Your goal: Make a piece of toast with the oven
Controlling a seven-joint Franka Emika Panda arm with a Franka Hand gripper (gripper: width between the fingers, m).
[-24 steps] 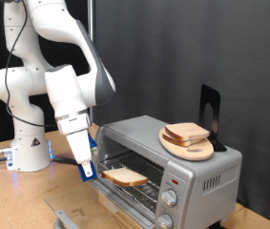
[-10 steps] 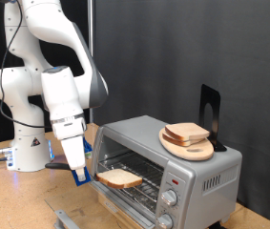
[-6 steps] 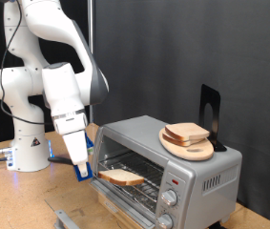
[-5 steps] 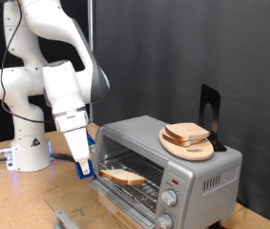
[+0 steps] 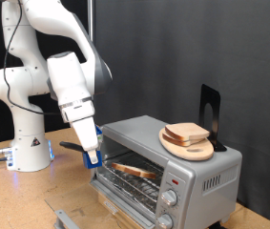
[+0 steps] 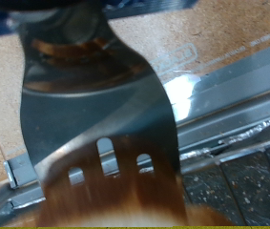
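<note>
The silver oven [image 5: 197, 170] stands with its drop door open. A slice of toast [image 5: 135, 172] lies on my spatula over the wire rack just inside the opening, tilted a little. My gripper [image 5: 92, 156] hangs at the oven's near corner on the exterior view's left, shut on a black slotted spatula [image 6: 101, 105]. In the wrist view the spatula blade reaches down to the blurred brown edge of the toast [image 6: 125, 208], above the oven's metal door frame [image 6: 230, 105].
A round light-wood board [image 5: 186, 149] with two more bread slices [image 5: 187, 133] rests on the oven's top, in front of a black stand [image 5: 209, 113]. The arm's white base [image 5: 25, 143] stands at the exterior view's left on the wooden table [image 5: 10, 200].
The gripper has risen with the spatula. The toast has risen with it.
</note>
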